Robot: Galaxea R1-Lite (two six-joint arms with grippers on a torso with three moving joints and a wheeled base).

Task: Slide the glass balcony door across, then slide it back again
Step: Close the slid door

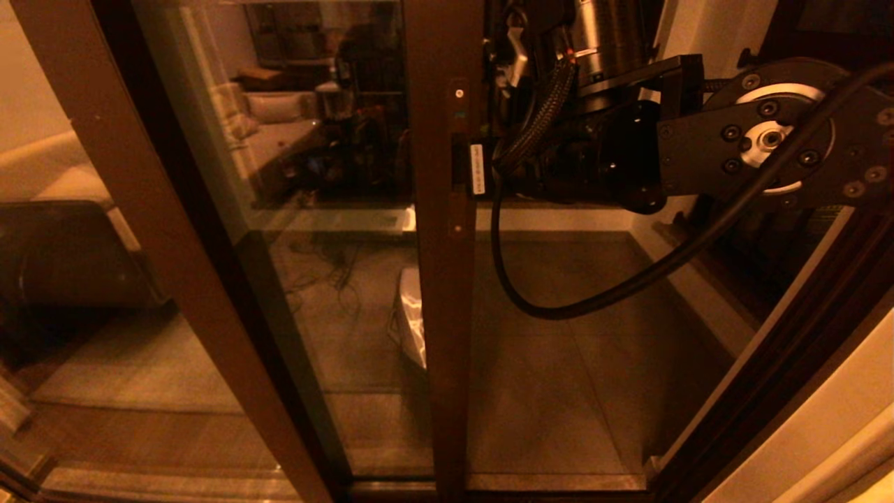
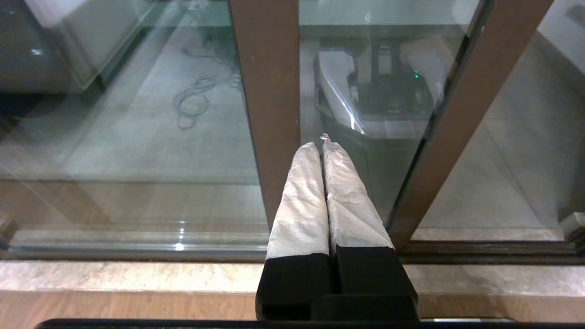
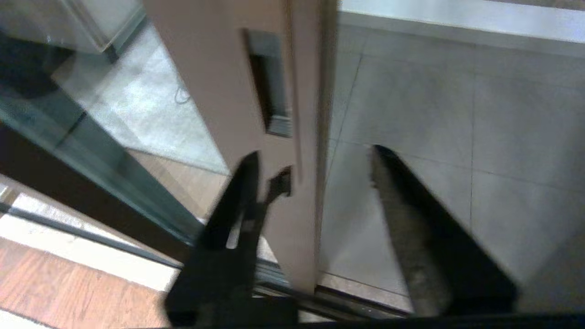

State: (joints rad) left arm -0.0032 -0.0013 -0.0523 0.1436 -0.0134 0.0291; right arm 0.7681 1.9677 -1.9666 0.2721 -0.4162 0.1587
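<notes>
The glass balcony door stands partly slid across, with an open gap to the balcony floor on its right. Its dark brown stile carries a recessed handle slot. My right gripper is open at handle height. It straddles the stile's free edge, with one finger before the stile's face and the other on the gap side. My left gripper is shut on nothing, well above the floor. It points at the glass between the fixed panel's stile and the door's stile.
The floor track and a stone threshold run along the bottom, with wood flooring on my side. A black cable loops down from the right arm. The dark door jamb bounds the gap on the right. The fixed panel's stile stands on the left.
</notes>
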